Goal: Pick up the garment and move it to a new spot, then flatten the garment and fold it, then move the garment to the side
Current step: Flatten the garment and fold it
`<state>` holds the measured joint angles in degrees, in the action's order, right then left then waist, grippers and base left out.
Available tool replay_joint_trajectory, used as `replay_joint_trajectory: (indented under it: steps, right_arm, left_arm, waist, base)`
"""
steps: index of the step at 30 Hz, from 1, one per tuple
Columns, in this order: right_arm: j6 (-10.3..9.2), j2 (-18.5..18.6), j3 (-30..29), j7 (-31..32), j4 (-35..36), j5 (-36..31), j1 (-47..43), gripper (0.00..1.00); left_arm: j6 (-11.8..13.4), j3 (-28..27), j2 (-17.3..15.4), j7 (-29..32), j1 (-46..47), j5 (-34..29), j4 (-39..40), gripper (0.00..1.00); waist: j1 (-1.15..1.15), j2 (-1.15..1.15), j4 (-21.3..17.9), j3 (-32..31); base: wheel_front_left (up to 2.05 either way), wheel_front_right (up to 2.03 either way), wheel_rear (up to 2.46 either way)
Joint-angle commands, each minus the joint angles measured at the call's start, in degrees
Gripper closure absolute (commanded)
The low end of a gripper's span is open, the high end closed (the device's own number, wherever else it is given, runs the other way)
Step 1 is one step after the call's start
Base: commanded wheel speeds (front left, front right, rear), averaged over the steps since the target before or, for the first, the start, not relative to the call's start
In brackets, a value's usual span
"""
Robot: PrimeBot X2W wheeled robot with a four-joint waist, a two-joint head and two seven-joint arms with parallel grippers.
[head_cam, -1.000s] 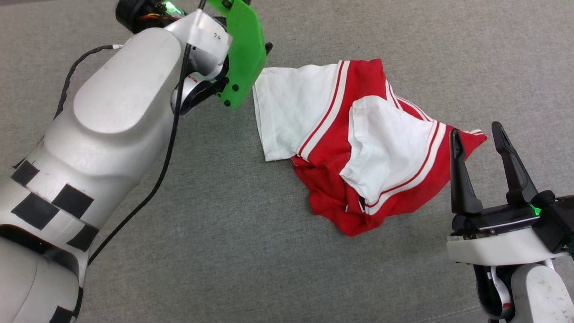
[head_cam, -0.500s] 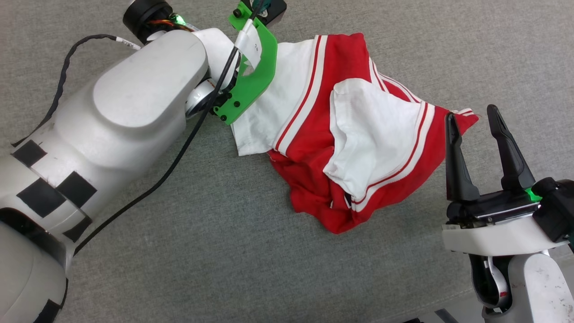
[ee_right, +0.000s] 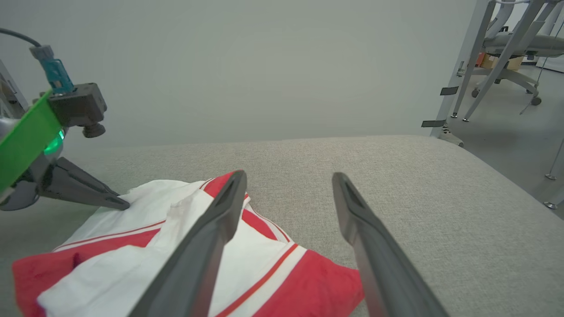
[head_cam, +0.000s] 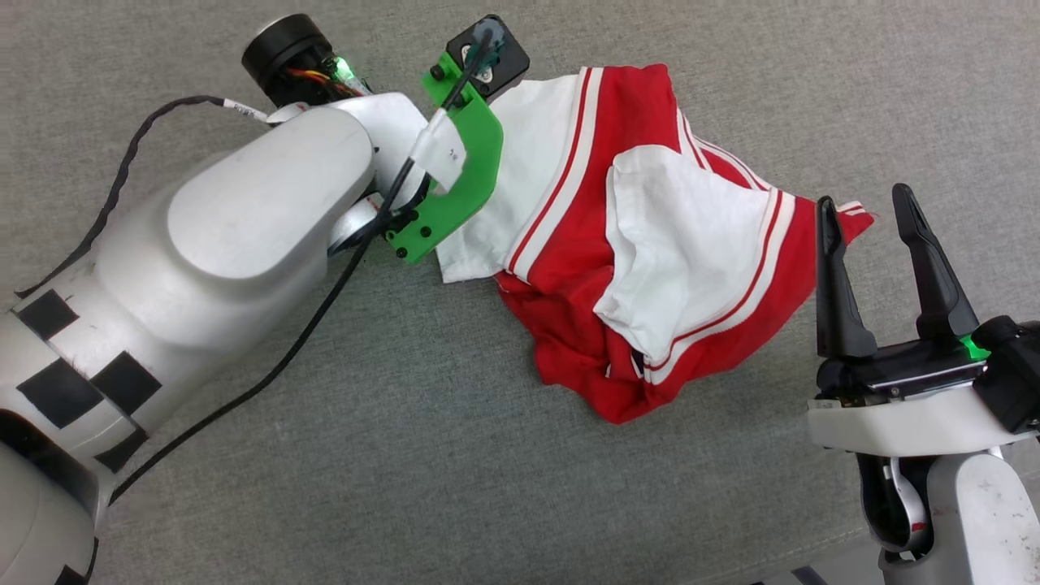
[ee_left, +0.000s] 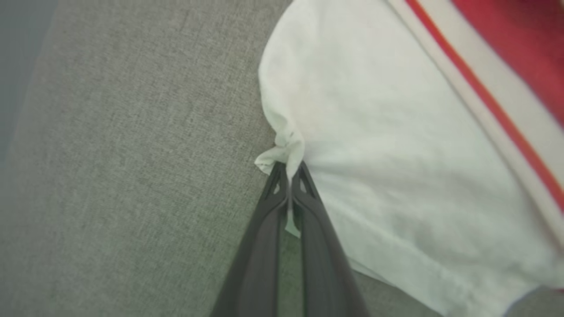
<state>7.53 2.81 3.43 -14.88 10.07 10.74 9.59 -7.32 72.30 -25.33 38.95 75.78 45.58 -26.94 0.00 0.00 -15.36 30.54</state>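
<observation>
The garment [head_cam: 569, 268] lies crumpled on the grey cushion, red with white sleeves and striped trim. In the left wrist view my left gripper [ee_left: 288, 169] is shut on the bunched edge of a white sleeve [ee_left: 396, 154], low against the cushion. In the head view that arm's green wrist bracket [head_cam: 459, 187] covers the fingers at the garment's left end. The right wrist view shows the left gripper [ee_right: 119, 203] pinching the sleeve's far edge. My right gripper [head_cam: 865, 207] stands open beside the garment's red right corner, with nothing between its fingers [ee_right: 220, 211].
The grey fabric cushion [head_cam: 406, 455] stretches all around the garment. Its right side drops off to the floor, where metal frame legs [ee_right: 462, 66] and an office chair [ee_right: 511, 44] stand. A black cable [head_cam: 309, 325] runs along my left arm.
My left arm came in over the white sleeve and its gripper went from open to shut on the sleeve's edge. The head camera shifted slightly. The right gripper stayed open in place.
</observation>
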Motion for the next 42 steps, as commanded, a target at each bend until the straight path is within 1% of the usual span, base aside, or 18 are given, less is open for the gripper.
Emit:
replay_joint_trajectory:
  steps: [1,4,7,9,14,16,19,21,23,26,29,31,32,33,36,38,42]
  right_arm:
    - [-0.04,0.1,-0.4,-0.1,-0.2,-0.6,0.0,0.00]
    - [-0.04,0.1,-1.0,-0.1,-0.3,-0.9,-1.1,0.00]
    - [-0.04,0.1,-1.4,-0.1,-0.2,-1.5,-2.1,0.00]
    - [-0.04,0.1,-1.6,-0.1,-0.2,-1.7,-2.5,0.00]
    - [-0.04,0.1,-1.9,-0.1,-0.2,-2.3,-3.0,0.00]
    - [-0.04,0.1,-2.0,-0.1,-0.2,-2.4,-3.1,0.00]
    - [-0.04,0.1,-2.1,-0.1,-0.3,-2.6,-3.2,0.00]
    - [-0.04,0.1,-2.1,-0.1,-0.4,-2.6,-3.3,0.00]
    - [-0.04,0.1,-2.0,-0.1,-0.5,-2.7,-3.4,0.00]
    - [-0.04,0.1,-1.7,-0.1,-0.6,-2.7,-3.3,0.00]
    - [-0.04,0.1,-1.5,-0.1,-0.7,-2.7,-3.2,0.00]
    - [-0.04,0.1,-1.5,-0.1,-0.9,-2.8,-3.4,0.00]
    - [-0.04,0.1,-1.6,-0.1,-0.9,-2.9,-3.5,0.00]
    - [-0.04,0.1,-1.7,-0.1,-0.9,-3.0,-3.6,0.00]
    - [-0.04,0.1,-2.1,-0.1,-0.9,-3.4,-4.2,0.00]
    - [-0.04,0.1,-2.4,-0.1,-0.8,-3.8,-4.5,0.00]
    - [-0.04,0.1,-3.2,-0.1,-0.1,-4.6,-5.2,0.00]
  left_arm:
    - [-0.2,1.0,-1.4,-2.4,-2.5,0.9,-0.8,1.00]
    - [-0.2,0.6,-2.6,-9.3,-3.0,2.9,-0.5,1.00]
    - [-0.2,-0.6,-4.7,-14.3,-4.2,4.8,0.0,1.00]
    - [-0.2,-1.5,-6.5,-16.4,-5.2,5.7,0.3,1.00]
    - [0.8,-3.0,-11.5,-18.3,-8.4,7.8,1.0,1.00]
    - [1.5,-3.6,-13.6,-18.6,-9.9,8.9,1.1,1.00]
    - [3.2,-4.3,-16.8,-18.6,-12.5,10.6,1.5,1.00]
    - [3.9,-4.6,-18.1,-18.5,-14.3,12.0,1.0,1.00]
    - [4.5,-4.9,-18.8,-18.4,-16.0,13.5,0.2,1.00]
    - [5.1,-5.0,-18.8,-18.3,-18.3,15.3,-1.8,1.00]
    - [5.2,-4.9,-17.8,-18.4,-20.2,16.5,-4.2,1.00]
    - [5.3,-5.0,-16.8,-19.5,-20.9,16.8,-5.4,1.00]
    - [5.4,-5.2,-16.5,-20.5,-21.1,16.9,-5.9,0.64]
    - [5.6,-5.6,-16.0,-22.4,-21.2,16.5,-6.6,0.00]
    - [7.1,-6.6,-14.6,-29.4,-21.6,14.7,-7.4,0.00]
    - [8.5,-7.8,-13.8,-35.5,-22.3,13.6,-8.0,0.00]
    - [12.2,-9.7,-12.0,-47.0,-25.2,11.9,-8.1,0.00]
  waist:
    - [0.00,0.00,1.5,-2.0]
    - [0.00,0.00,3.1,-4.2]
    - [0.00,0.00,5.0,-6.0]
    - [0.00,0.00,6.2,-6.7]
    - [0.00,0.00,8.4,-7.8]
    - [0.00,0.00,9.0,-8.0]
    - [0.00,0.00,9.6,-8.3]
    - [0.00,0.00,9.8,-8.3]
    - [0.00,0.00,9.9,-8.3]
    - [0.00,0.00,9.7,-8.2]
    - [0.00,0.00,9.2,-8.1]
    - [0.00,0.00,8.9,-8.4]
    - [0.00,0.00,8.9,-8.6]
    - [0.00,0.00,8.9,-9.0]
    - [0.00,0.00,9.1,-10.4]
    - [0.00,0.00,9.6,-11.6]
    - [0.00,0.00,10.8,-14.0]
  base:
    - [0.00,0.00,0.00]
    - [0.00,0.00,0.00]
    - [0.00,0.00,0.00]
    - [0.00,0.00,0.00]
    - [0.00,0.00,0.00]
    - [0.00,0.00,0.00]
    - [0.00,0.00,0.00]
    - [0.00,0.00,0.00]
    - [0.00,0.00,0.00]
    - [0.00,0.00,0.00]
    - [0.00,0.00,0.00]
    - [0.00,0.00,0.00]
    - [0.00,0.00,0.00]
    - [0.00,0.00,0.00]
    - [0.00,0.00,0.00]
    - [0.00,0.00,0.00]
    - [0.00,0.00,0.00]
